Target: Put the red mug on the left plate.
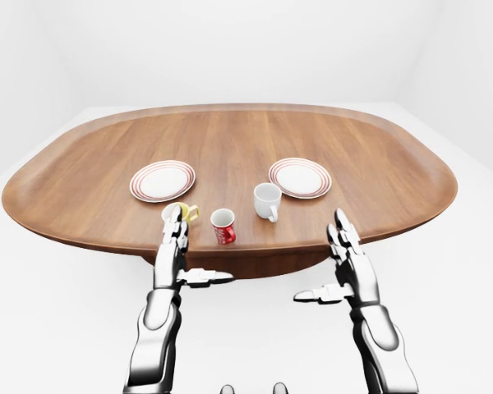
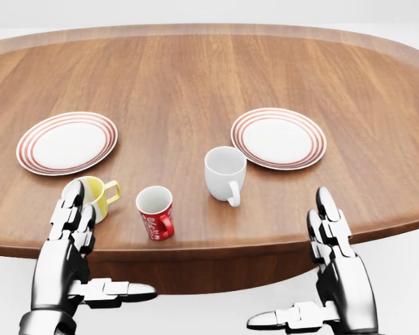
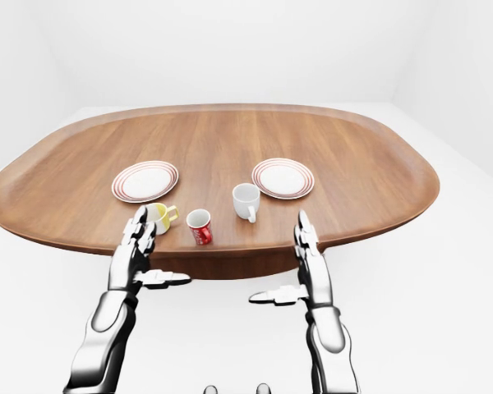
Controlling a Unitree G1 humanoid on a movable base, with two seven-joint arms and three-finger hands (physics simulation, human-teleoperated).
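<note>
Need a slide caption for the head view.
Both open hands hover short of the red mug, which stands between yellow and white mugs; left plate empty.

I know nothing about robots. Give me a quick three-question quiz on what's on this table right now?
1. True or false: the red mug already sits on the left plate.
2. How many mugs stand on the table?
3. Which mug is nearest the left robot hand: A red, B white, C yellow?

Key:
1. False; it stands on bare wood.
2. Three: red, the white mug and the yellow mug.
3. C.
</note>
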